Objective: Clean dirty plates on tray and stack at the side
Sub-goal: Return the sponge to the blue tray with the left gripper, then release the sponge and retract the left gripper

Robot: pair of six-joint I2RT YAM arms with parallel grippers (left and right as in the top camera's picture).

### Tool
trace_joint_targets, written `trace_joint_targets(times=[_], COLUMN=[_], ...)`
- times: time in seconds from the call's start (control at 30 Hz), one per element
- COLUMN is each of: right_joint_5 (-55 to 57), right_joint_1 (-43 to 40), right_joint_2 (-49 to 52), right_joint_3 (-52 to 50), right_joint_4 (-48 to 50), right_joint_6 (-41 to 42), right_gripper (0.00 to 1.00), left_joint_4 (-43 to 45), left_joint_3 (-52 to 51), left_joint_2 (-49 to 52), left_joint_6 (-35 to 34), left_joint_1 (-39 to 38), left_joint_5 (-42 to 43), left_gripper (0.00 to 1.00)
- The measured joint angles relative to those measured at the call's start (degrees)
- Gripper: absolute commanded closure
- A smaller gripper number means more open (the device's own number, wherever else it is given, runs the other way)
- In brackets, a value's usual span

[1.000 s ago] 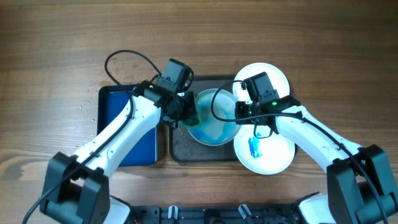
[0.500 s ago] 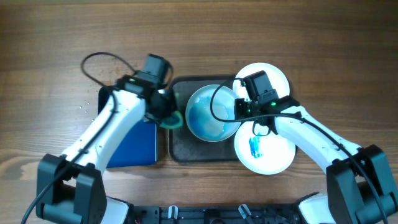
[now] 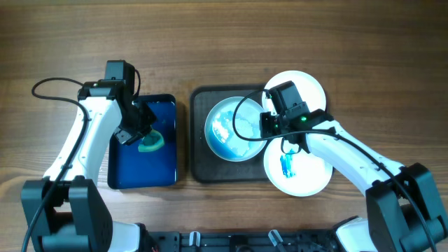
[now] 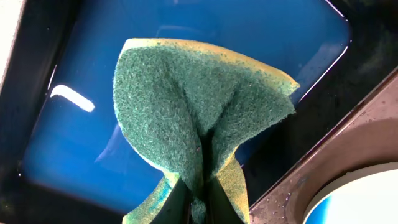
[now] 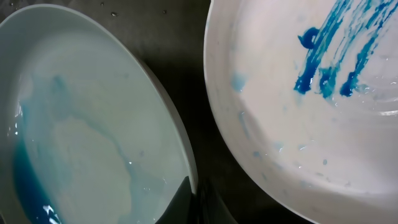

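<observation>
On the far left, my left gripper (image 3: 142, 135) hangs over the small blue tray (image 3: 159, 171). It is pinched tight on a green sponge (image 3: 151, 143). My left wrist camera shows this best. The green sponge (image 4: 199, 106) is folded in the middle where my fingers squeeze it. It is rough and green, with yellow at its edge. The blue tray (image 4: 68, 143) under it looks shiny, maybe wet.

Next comes the big dark tray (image 3: 199, 168). The middle plate (image 3: 234, 129) is on it, with pale blue mess spread over its inside. So the plate I need to wipe lies to the right of my sponge, just past the edge of the blue tray. It is round, so I can come at it from any side. My left arm has the sponge, so I think that arm must swing right.

My right gripper (image 3: 265, 126) is closed on the right rim of that plate. From above, my arm partly hides this. My right wrist camera shows the right gripper (image 5: 194, 199) clamped on the rim of the middle plate (image 5: 93, 137).

On the right, on the dark tray, are two more plates. The near plate (image 3: 308, 178) has dark blue streaks, clear in the wrist view (image 5: 292, 143). The far plate (image 3: 311, 82) looks clean, and only the top camera shows it.
</observation>
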Motion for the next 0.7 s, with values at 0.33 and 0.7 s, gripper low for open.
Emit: trace_joint_targets(times=[0.33, 0.7], right_joint_5=[1.4, 4.4], right_joint_1=[0.0, 0.0], right_joint_2=[0.0, -0.3], right_joint_3=[8.5, 14.8], right_joint_4=[-4.8, -11.2], right_joint_6=[-2.9, -5.8], right_gripper=[0.95, 0.95], left_joint_4=[0.9, 2.9], left_joint_3=[-1.4, -1.4], left_joint_2=[2.1, 5.8], left_joint_6=[0.8, 0.7], left_joint_1=[0.0, 0.0], left_joint_5=[-0.2, -0.4], left_gripper=[0.47, 0.0])
